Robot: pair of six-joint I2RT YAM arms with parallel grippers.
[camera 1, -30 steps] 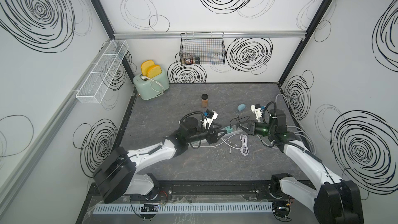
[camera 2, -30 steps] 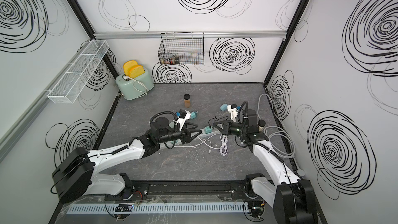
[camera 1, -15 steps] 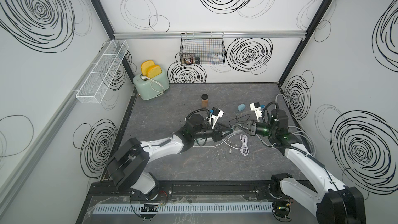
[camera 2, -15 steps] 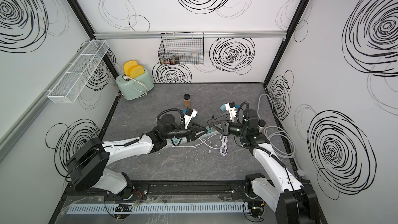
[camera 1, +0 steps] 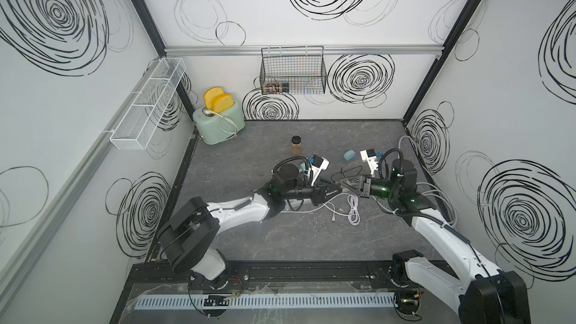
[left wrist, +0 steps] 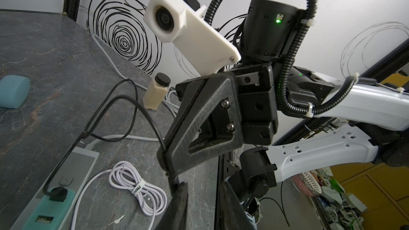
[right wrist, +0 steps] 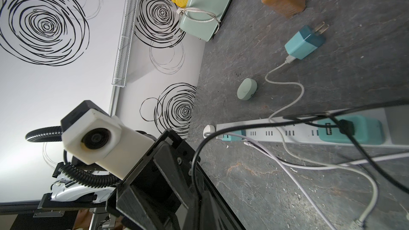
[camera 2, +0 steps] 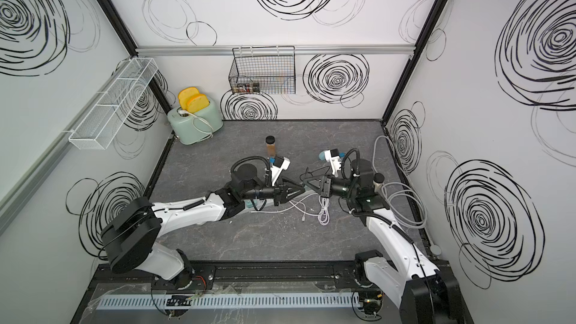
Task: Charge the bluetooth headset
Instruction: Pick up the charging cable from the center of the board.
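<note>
Tabletop (left wrist: 55, 51): blue case (left wrist: 13, 94) left wrist (green case (right wrist: 246, 89), right).

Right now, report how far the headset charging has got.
Done: the black cable is plugged into the teal adapter on the power strip. In hand: the right gripper is shut on it; the left gripper, jaws apart, is at its tip. Left: neither the mint case nor the blue case has a cable in.
</note>
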